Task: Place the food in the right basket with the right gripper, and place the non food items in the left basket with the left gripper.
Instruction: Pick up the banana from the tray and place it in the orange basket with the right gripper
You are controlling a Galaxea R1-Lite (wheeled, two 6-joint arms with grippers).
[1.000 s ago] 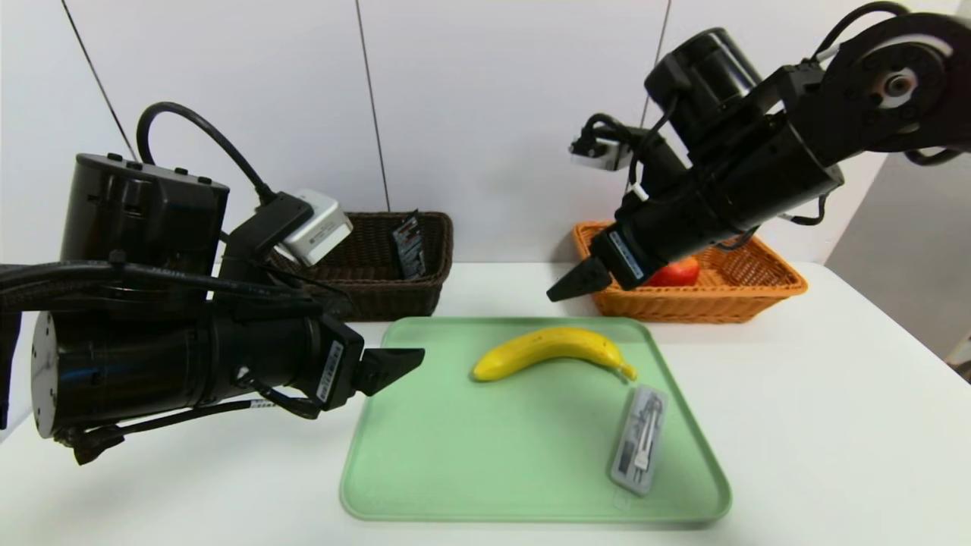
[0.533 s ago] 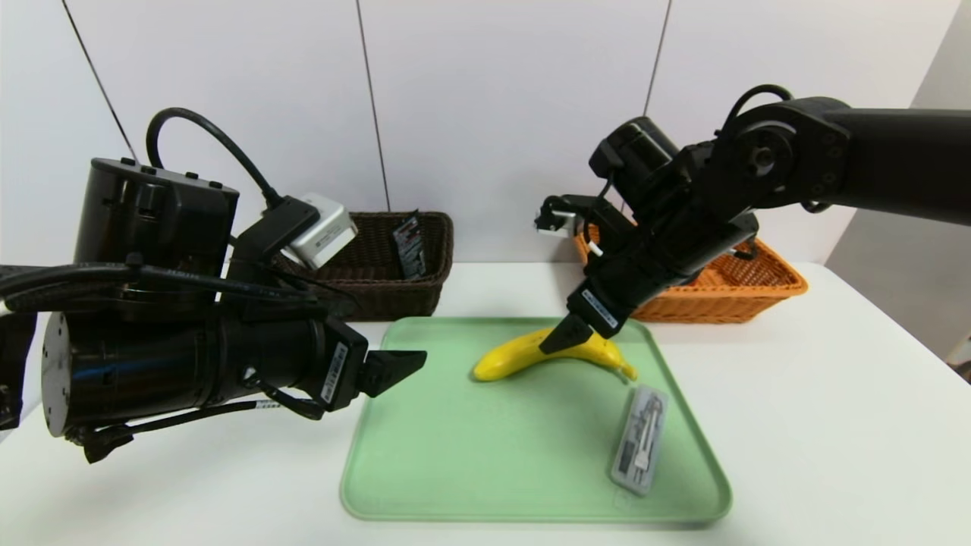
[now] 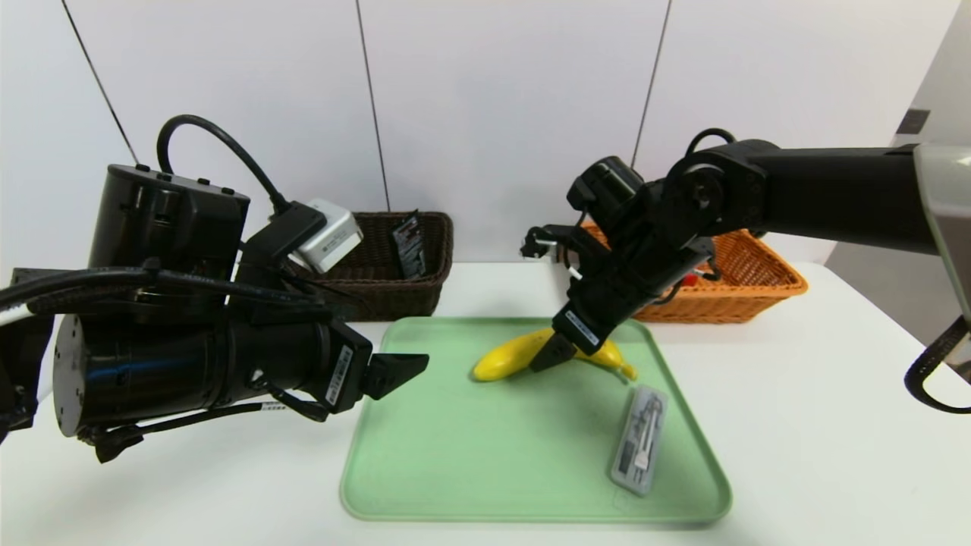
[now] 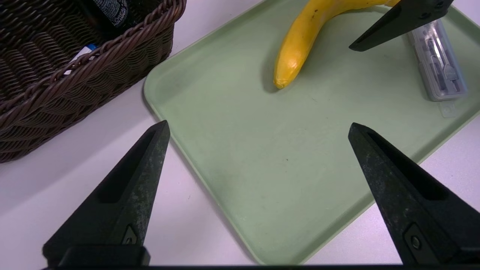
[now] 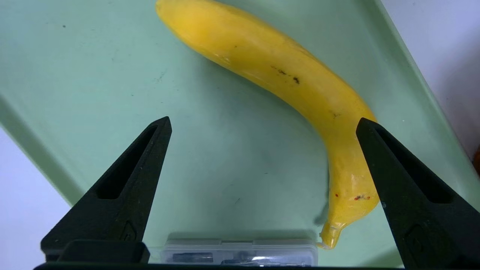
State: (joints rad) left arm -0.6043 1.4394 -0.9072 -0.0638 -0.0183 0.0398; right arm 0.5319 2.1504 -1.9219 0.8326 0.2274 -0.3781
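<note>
- Our right end effector (image 3: pixel 548 356) hangs over the banana (image 3: pixel 507 358) with its fingers wide apart, holding nothing; in the right wrist view one finger (image 5: pixel 408 195) sits at the fruit's middle while the other (image 5: pixel 112 195) stands over bare tray.
- We judge the main risk here to be an off-centre close: the fingers are over the thick middle, but the banana lies nearer one of them, so the curved fruit could swing or slip out.
- A low close could also scrape the green tray (image 3: pixel 455 455) and push the banana along it (the surface looks smooth).
- The clear plastic case (image 3: pixel 639 440) lies just beside the stem tip, so a sideways sweep might knock it.
- Our left end effector (image 3: pixel 398 370) is parked at the tray's left edge, fingers spread and empty; it stands well apart from the banana.
- The orange right basket (image 3: pixel 758 284) waits behind the right arm on the table (image 3: pixel 834 425), which hides most of its inside.
- The dark left basket (image 3: pixel 394 292) already holds a black packet (image 3: pixel 410 243).
</note>
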